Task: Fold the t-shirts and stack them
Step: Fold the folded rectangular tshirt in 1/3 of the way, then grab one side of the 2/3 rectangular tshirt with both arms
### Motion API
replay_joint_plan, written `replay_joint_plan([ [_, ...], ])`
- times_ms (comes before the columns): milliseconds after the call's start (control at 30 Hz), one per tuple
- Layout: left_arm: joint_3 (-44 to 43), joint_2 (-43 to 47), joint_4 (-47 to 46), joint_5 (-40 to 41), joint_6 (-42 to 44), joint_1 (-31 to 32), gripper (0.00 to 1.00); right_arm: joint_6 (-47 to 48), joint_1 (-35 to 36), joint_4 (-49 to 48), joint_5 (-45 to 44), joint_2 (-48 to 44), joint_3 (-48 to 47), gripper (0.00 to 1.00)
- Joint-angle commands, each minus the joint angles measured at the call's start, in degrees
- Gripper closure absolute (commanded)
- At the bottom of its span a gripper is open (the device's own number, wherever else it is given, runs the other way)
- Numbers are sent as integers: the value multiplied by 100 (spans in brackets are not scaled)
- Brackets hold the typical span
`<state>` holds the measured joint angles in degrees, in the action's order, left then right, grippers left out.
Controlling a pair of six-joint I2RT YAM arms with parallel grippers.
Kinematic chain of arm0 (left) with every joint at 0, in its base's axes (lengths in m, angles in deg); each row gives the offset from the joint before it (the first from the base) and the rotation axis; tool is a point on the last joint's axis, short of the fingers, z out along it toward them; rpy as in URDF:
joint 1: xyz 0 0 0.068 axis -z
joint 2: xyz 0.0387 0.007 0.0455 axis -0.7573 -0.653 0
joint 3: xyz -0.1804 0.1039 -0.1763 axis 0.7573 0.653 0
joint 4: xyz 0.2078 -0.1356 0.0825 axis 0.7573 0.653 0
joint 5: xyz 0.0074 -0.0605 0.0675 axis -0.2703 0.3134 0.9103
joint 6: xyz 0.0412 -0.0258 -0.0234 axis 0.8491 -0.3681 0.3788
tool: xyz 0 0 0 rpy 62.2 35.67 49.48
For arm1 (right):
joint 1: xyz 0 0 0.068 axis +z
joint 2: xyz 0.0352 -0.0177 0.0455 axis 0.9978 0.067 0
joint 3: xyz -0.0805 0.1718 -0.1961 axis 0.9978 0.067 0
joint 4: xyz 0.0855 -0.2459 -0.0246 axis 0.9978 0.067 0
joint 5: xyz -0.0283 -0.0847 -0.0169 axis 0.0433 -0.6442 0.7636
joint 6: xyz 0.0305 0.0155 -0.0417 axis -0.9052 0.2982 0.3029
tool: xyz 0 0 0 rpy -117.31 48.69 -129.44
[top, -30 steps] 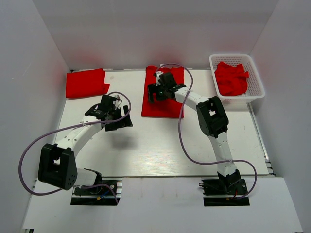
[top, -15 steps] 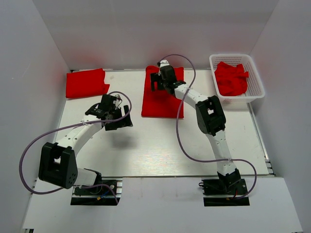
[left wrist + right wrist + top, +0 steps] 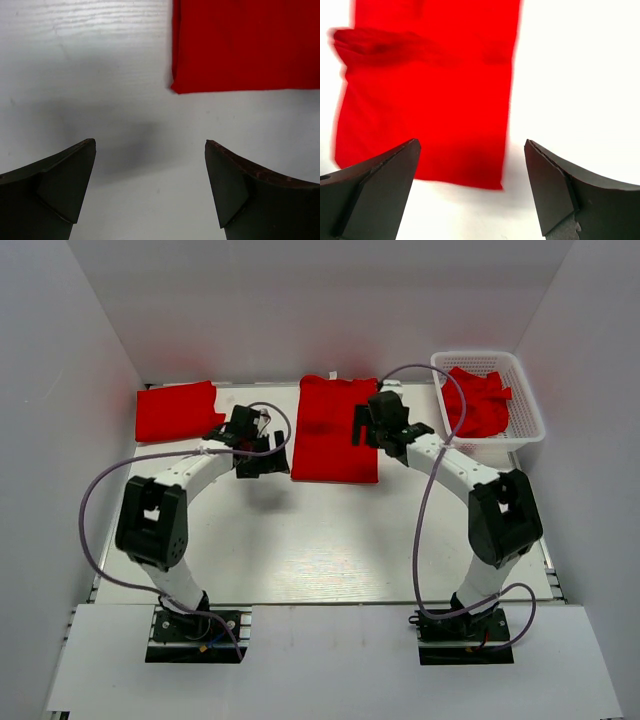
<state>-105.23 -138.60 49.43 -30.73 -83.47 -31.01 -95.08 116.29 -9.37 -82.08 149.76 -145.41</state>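
One red folded t-shirt (image 3: 178, 412) lies as a compact rectangle at the far left corner of the tabletop (image 3: 330, 540), so I judge one garment finished. A second red t-shirt (image 3: 336, 432) lies flat at the middle of the far edge as a long rectangle, seemingly folded lengthwise only. It likely needs a cross fold and then stacking on the first. More crumpled red t-shirts (image 3: 475, 400) sit in the white basket (image 3: 478, 356) at the far right corner, not yet folded.

The left pincer (image 3: 150, 144) hovers open and empty just off the long shirt's near left corner. The right pincer (image 3: 470, 143) hovers open and empty by its right edge.

The cloth is soft, matte knit with straight folded edges. The basket is rigid perforated plastic, and the tabletop is pale with faint wood grain.
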Motion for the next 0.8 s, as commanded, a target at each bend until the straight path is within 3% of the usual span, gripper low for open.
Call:
replay_joint_plan([
  [0,-436,-426,-192,-137,237,33,0,-558,-95,617,-376,-160,451,10],
  [200,-1034,-1384,-183,249,343,85,0,-980,-174,969,-254,-20,558,10],
  [500,-1465,-1852,-183,856,343,375,0,-1139,-253,1286,-227,393,399,10],
  [767,-1528,-2221,-271,875,405,603,13,-1218,-280,1014,-104,657,496,10],
])
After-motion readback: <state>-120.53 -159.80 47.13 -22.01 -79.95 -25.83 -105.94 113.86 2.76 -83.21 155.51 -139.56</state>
